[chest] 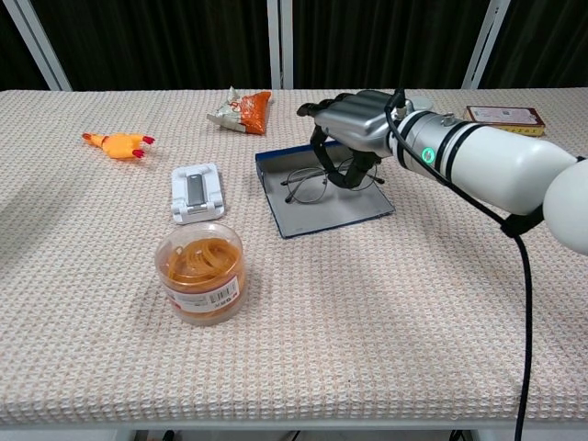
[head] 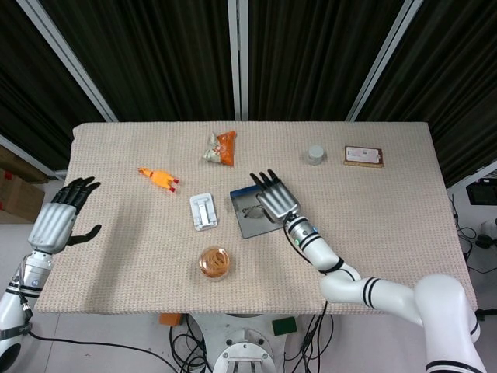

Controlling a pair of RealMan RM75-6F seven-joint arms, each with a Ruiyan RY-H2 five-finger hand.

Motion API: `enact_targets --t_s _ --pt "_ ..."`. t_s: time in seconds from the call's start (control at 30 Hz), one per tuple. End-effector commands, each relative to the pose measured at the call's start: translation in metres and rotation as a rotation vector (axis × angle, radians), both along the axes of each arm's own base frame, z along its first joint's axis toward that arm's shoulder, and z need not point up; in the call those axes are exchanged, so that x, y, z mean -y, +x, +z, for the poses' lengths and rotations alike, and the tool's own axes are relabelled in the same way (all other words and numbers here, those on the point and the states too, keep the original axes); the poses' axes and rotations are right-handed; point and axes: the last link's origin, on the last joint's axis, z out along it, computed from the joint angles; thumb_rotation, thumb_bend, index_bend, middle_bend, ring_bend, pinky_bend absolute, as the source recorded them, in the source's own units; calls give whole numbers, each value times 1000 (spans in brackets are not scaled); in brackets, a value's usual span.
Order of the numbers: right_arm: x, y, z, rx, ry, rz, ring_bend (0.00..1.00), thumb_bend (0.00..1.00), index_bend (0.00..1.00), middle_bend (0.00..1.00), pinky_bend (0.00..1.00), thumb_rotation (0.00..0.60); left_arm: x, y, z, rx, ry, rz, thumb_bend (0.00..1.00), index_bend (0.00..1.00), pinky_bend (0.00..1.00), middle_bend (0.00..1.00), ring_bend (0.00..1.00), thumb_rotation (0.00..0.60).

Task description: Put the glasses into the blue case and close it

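Under your right hand (chest: 354, 124), whose curled fingers pinch the glasses (chest: 317, 184) just over the open blue case (chest: 323, 206), lower them flat inside its walls before letting go.

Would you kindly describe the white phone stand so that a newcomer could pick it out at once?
Start at the open blue case near the table's middle. Just to its left lies the phone stand, behind the round tub of orange rings. It is the only flat white piece, with a grey strip down its centre.
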Motion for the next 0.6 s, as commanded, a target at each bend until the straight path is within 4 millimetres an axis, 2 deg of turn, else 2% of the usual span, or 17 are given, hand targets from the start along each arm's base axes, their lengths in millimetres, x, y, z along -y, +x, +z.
enact_targets --t_s 0.03,0.4,0.47,0.6 --pt "7 8 -9 0 -7 4 0 482 677 0 0 600 -2 -1 0 -9 1 6 241 111 155 66 34 600" --pt "19 21 -23 2 -12 -2 0 477 650 0 0 600 -2 -5 2 -3 9 22 241 111 155 66 33 600" --pt "20 22 -23 6 -18 2 0 477 590 0 0 600 -2 -6 2 -2 8 23 241 111 155 65 34 600" --pt "19 21 -22 7 -26 7 0 477 407 0 0 600 -1 -7 2 0 4 23 241 111 155 66 33 600"
